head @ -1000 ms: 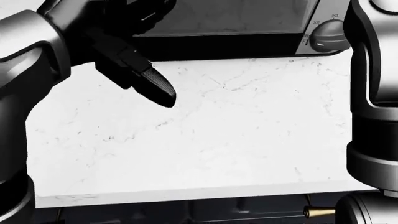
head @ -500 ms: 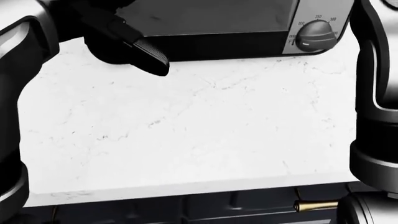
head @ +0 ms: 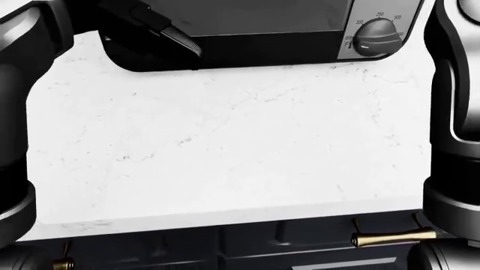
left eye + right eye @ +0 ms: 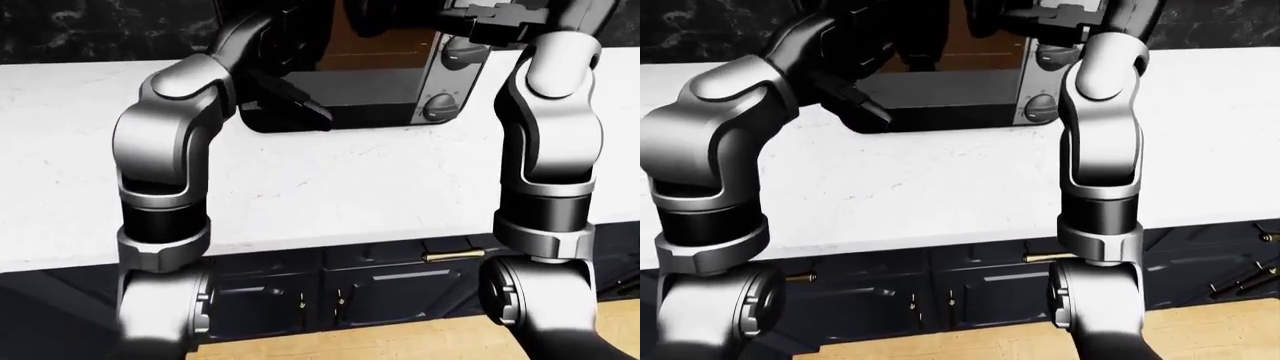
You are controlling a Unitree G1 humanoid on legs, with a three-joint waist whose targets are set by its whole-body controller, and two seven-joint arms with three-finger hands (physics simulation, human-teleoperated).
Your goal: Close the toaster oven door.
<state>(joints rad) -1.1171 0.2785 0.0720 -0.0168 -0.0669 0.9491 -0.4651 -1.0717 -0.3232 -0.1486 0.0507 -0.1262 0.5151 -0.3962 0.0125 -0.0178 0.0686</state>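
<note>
White marble-look counter [image 3: 225, 146] fills the head view, faint grey veining across it, its pale edge running along the bottom above dark cabinet fronts [image 4: 380, 289] with brass handles [image 3: 384, 238]. Down in the left-eye view there's a strip of wooden floor [image 4: 400, 341] under those cabinets, and dark speckled wall [image 4: 90, 30] behind the counter at top left.

Toaster oven [image 4: 370, 67] sits against that wall, top centre of the eye views; in the head view only its lower edge and glass door [image 3: 255, 17] show along the top, with a round temperature knob [image 3: 377, 36] on the silver panel at right. Brown interior shows above the glass in the left-eye view, so the door is not closed.

Left hand [image 3: 161, 31] is up at the oven's lower left corner, one ribbed dark fingertip [image 3: 184, 42] lying against the black base; whether those fingers are spread or curled, I can't tell. Right hand [image 4: 500, 26] is up by the oven's top right corner, mostly cut off, its fingers unreadable too.

Compared with half a second ago, the oven has slid higher in the head view and more cabinet shows below, so the camera has shifted. The left fingertip has climbed with it, now higher and tucked closer to the oven.
</note>
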